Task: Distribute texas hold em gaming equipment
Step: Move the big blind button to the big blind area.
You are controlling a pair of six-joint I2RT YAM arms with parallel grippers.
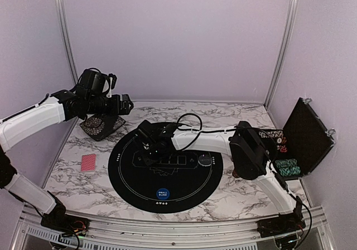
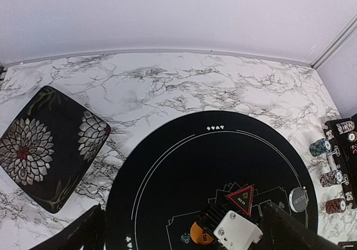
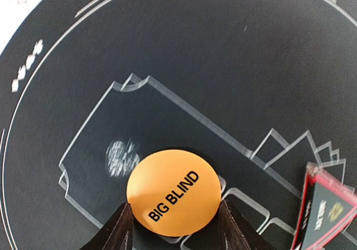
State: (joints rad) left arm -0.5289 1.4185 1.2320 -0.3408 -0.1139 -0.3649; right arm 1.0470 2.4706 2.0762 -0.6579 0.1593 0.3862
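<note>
Near the front rim of the mat [image 1: 128,172] a blue button [image 1: 162,194] is seen. At the mat's middle an orange button [image 3: 173,191] — round, lettered BIG BLIND in black — is pinched at its edges by the half-closed right gripper [image 3: 175,227]. A red-edged black triangle [image 3: 326,211] is laid just beside it. Red-backed cards [image 1: 88,163] are set on the table [image 1: 72,183], left of the mat. Farther back the left gripper [image 1: 127,104] is held high and spread wide with nothing in it — bare marble is shown between the mat's far rim and the wall [image 1: 178,38].

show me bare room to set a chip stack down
Free: marble between mat and back wall; marble nearer than the red cards. Crowded: mat centre, where the right gripper holds the orange button; right edge by the chip case.
</note>
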